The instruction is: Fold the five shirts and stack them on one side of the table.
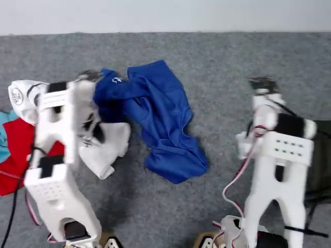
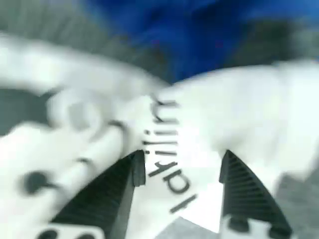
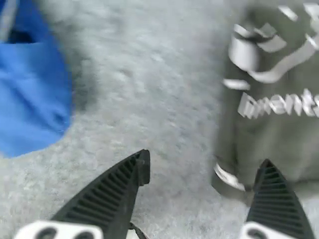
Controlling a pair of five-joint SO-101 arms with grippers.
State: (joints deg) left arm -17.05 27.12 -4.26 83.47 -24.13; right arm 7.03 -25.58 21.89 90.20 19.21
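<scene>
A crumpled blue shirt (image 1: 160, 119) lies in the middle of the grey table. A white shirt (image 1: 106, 150) is bunched beside it under my left arm (image 1: 57, 119). In the left wrist view my left gripper (image 2: 182, 174) is open just above the white shirt (image 2: 234, 114), whose dark print lies between the fingers, with the blue shirt (image 2: 199, 35) beyond. My right gripper (image 3: 202, 174) is open over bare table, between the blue shirt (image 3: 30, 94) and a dark grey printed shirt (image 3: 274, 104). From above, my right gripper (image 1: 262, 82) is right of the blue shirt.
At the left edge lie a red shirt (image 1: 18, 150), a bit of teal cloth (image 1: 4, 124) and part of the white shirt (image 1: 23, 93). The dark grey shirt (image 1: 320, 155) lies at the right edge, partly under the right arm. Bare grey table (image 1: 227, 72) stretches toward the back wall.
</scene>
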